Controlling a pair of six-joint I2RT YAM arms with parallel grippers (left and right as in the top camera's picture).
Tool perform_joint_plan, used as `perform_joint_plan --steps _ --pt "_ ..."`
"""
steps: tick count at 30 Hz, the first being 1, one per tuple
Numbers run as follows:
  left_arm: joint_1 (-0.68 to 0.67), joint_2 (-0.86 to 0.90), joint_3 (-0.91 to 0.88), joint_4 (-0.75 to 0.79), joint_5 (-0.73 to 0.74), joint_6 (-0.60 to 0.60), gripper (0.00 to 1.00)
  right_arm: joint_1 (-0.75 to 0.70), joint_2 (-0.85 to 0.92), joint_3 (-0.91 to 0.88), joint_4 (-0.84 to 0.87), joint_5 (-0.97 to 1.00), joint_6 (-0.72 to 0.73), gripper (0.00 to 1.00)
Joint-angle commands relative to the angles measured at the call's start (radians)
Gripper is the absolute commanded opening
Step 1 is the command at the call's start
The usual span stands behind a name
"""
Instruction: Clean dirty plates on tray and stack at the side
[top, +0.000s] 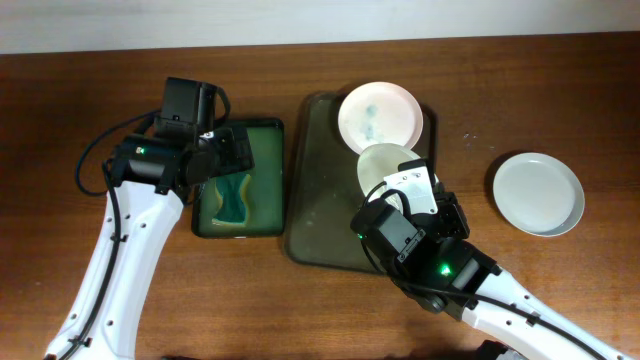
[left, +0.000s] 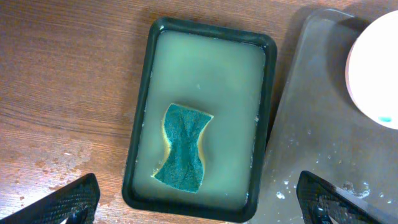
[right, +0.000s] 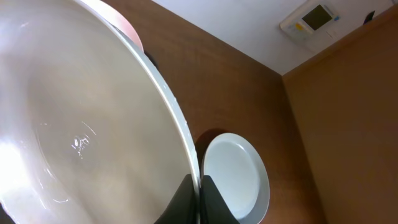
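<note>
White plate (right: 81, 124) rim is pinched between the right fingers (right: 181, 205), which are closed tight on its edge. The plate is held tilted, lifted off the tray (top: 320, 220). Its face looks free of smears under the glare, though part of it is out of view.

- Just beyond the right fingers, past the held rim: a pale plate (right: 239, 180) sits alone on the desk (top: 560, 80), well apart from the tray. It looks clean. Judged to be the start of the side stack.
- Behind the held plate, at the tray's far end: a smeared plate (top: 380, 115) with blue marks across its face. Not yet cleaned.

Left fingers (left: 71, 200) are spread wide and hold nothing.

- Directly below and between them: a dark basin (left: 144, 112) of cloudy water.
- In the water, closer to the near end: a teal sponge (left: 183, 146), lying flat and untouched.
- To the right of the basin: the tray edge, wet with droplets.

Progress, as judged: one plate is done and set aside. A second is in hand, either ready to stack or awaiting a scrub; I cannot tell which. The smeared plate is left to do. Roughly a third to half complete.
</note>
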Motion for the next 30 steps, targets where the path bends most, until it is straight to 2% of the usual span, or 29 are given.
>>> perform_joint_plan --steps 1,17,19,20,23,30 --pt "-0.002 -0.002 0.018 -0.001 0.003 0.007 0.99 0.008 0.002 -0.002 0.003 0.038 0.002 0.04" --pt "-0.002 -0.002 0.018 -0.001 0.003 0.007 0.99 0.006 0.002 -0.002 0.005 0.040 -0.003 0.04" --pt "-0.002 -0.002 0.018 -0.001 0.003 0.007 0.99 0.006 0.002 -0.002 0.008 0.074 -0.098 0.04" --pt "-0.002 -0.002 0.018 -0.001 0.003 0.007 0.99 0.008 0.002 0.000 0.008 0.109 -0.100 0.04" --pt "-0.002 -0.002 0.018 -0.001 0.003 0.007 0.99 0.139 0.000 0.024 -0.002 0.223 -0.111 0.04" --pt "-0.002 -0.002 0.018 -0.001 0.003 0.007 0.99 0.151 0.006 0.024 0.004 0.244 -0.111 0.04"
